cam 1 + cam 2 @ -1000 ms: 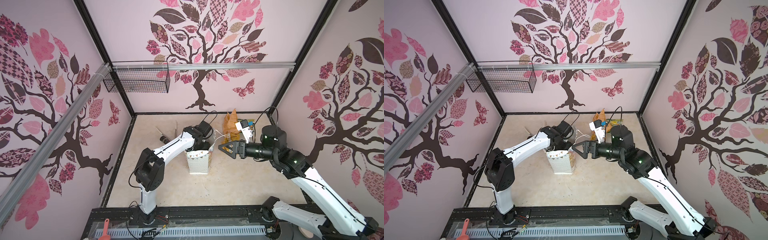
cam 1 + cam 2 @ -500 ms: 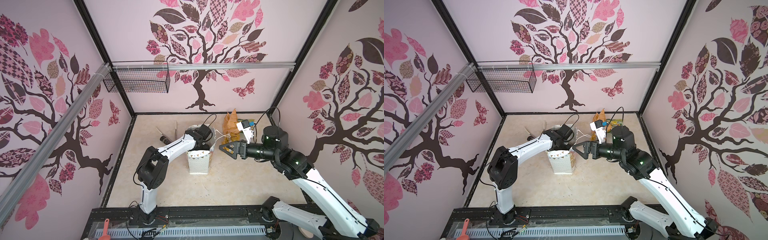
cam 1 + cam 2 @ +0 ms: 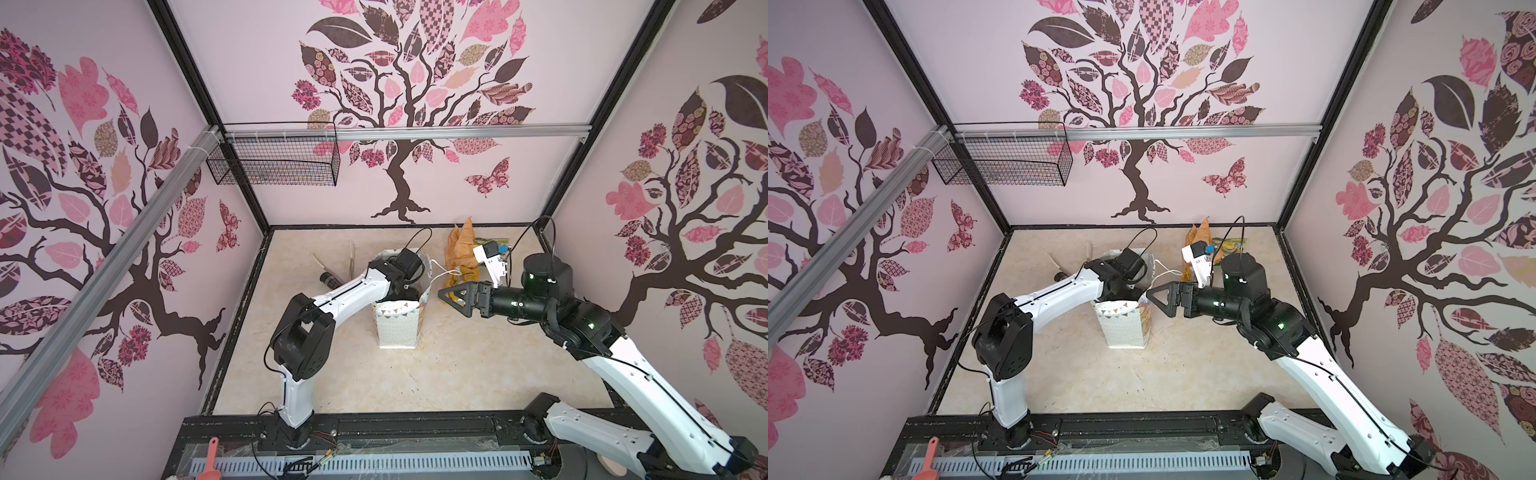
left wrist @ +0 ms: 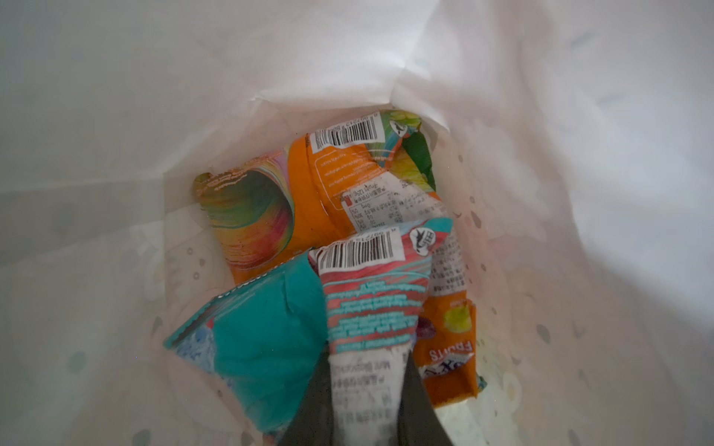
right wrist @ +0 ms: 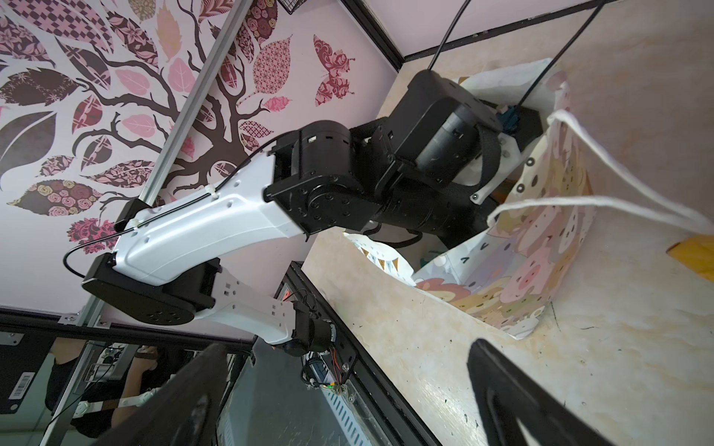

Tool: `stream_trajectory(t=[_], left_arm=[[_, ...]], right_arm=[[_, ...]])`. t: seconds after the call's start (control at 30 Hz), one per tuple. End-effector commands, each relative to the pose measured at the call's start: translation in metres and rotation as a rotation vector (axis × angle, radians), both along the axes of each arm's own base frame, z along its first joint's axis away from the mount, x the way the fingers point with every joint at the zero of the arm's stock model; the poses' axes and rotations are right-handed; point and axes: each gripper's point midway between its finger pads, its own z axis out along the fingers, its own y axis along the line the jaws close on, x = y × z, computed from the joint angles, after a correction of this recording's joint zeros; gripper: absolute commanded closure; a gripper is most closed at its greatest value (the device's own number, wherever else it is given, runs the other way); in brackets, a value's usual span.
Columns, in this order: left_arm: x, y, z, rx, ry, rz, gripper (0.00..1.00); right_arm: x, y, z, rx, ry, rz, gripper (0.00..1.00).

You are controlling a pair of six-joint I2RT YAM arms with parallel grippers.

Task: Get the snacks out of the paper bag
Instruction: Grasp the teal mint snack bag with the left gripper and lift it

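Snacks (image 4: 340,216) inside paper bag (image 3: 397,328): teal packet (image 4: 266,347) overlaps orange packet (image 4: 309,193) on the bag floor. The left gripper (image 4: 365,409), reaching down through the bag mouth, is clenched on the teal packet's white printed edge, one finger on each side. In both top views the bag stands upright near the centre of the table (image 3: 457,374). The right gripper (image 3: 451,297) hovers just beside it at 3 o'clock, jaws spread wide. Crumpled tan paper (image 3: 461,249) lies at 1 o'clock.

The orange packet (image 4: 452,380) reads "FRUITS", upside down in the left wrist view.
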Motion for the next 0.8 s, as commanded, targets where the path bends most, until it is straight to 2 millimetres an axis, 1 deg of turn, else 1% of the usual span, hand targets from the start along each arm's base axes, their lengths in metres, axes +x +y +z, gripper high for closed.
stream_trajectory(t=[0.0, 0.03, 0.07, 0.4, 0.6, 0.77], left_arm=[[-0.013, 0.001, -0.001, -0.015, 0.042, -0.013, 0.95], [-0.012, 0.0, 0.002, -0.02, 0.037, -0.012, 0.99], [-0.012, 0.0, 0.006, -0.024, 0.032, -0.01, 1.0], [-0.01, -0.004, 0.046, -0.077, -0.025, -0.017, 1.0], [-0.008, -0.006, 0.079, -0.121, -0.086, -0.016, 1.0], [-0.008, -0.004, 0.105, -0.123, -0.141, -0.021, 1.0]], right_arm=[[-0.001, -0.002, 0.002, -0.003, -0.007, -0.01, 0.0], [-0.001, -0.002, 0.002, -0.005, -0.006, -0.011, 0.0], [-0.001, -0.003, 0.001, -0.006, -0.008, -0.013, 0.0], [0.007, -0.011, -0.01, -0.042, -0.001, -0.08, 0.0], [0.012, -0.014, -0.019, -0.069, 0.012, -0.106, 0.0], [0.016, -0.016, -0.028, -0.094, 0.018, -0.132, 0.0]])
